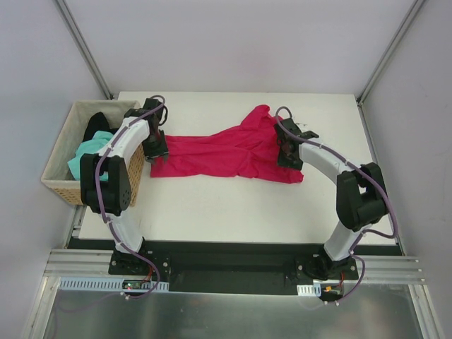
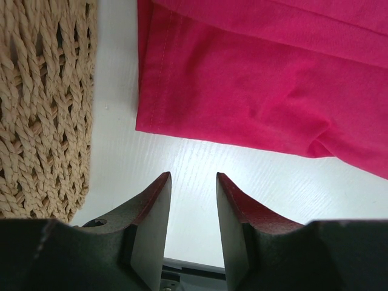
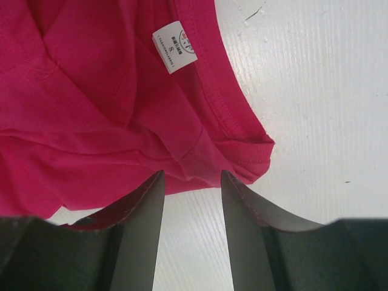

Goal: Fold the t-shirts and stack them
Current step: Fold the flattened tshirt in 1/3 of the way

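Note:
The crimson t-shirt [image 1: 226, 152] lies spread and wrinkled across the middle of the white table. My left gripper [image 1: 157, 147] is at its left end, open and empty, its fingertips just short of the hemmed edge [image 2: 242, 91]. My right gripper [image 1: 289, 157] is at the shirt's right end, open, its tips at the edge of the bunched collar with the white size label [image 3: 174, 46]. The mint-green t-shirt [image 1: 88, 155] and the black t-shirt [image 1: 97, 126] lie in the wicker basket.
The tan wicker basket [image 1: 63, 148] stands off the table's left edge; its woven wall [image 2: 42, 103] is close to my left gripper. Bare white table [image 1: 233, 212] lies in front of the shirt.

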